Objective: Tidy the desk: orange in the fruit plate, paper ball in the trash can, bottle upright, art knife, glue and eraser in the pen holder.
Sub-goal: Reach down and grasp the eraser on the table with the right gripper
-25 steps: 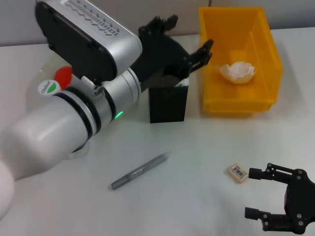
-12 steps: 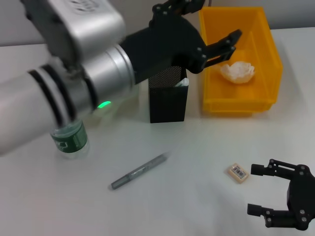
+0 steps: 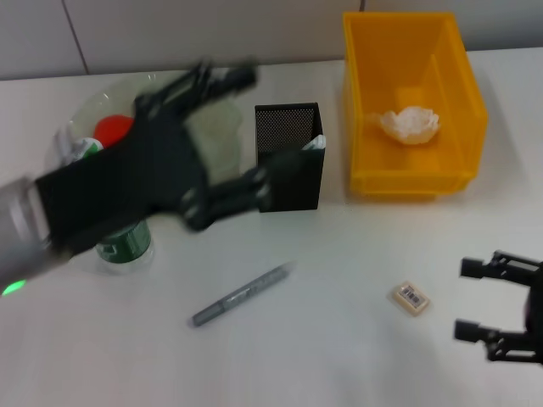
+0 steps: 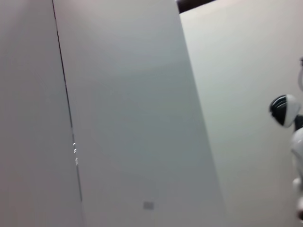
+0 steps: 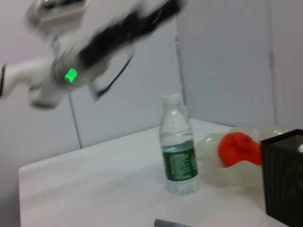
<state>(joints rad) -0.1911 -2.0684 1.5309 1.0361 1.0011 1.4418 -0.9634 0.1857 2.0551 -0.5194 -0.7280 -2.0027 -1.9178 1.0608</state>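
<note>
The left gripper (image 3: 222, 136), its fingers spread and grasping nothing, hangs blurred above the table (image 3: 339, 339) between the fruit plate (image 3: 216, 127), which holds the orange (image 3: 112, 129), and the pen holder (image 3: 288, 170). The yellow trash can (image 3: 411, 102) at the far right contains the paper ball (image 3: 409, 124), and the bottle (image 5: 179, 153) stands upright near the plate. The right gripper (image 3: 501, 318), released and empty, sits low at the near right, near the eraser (image 3: 411, 298), while a grey pen-like tool (image 3: 240, 295) lies in front of the holder.
</note>
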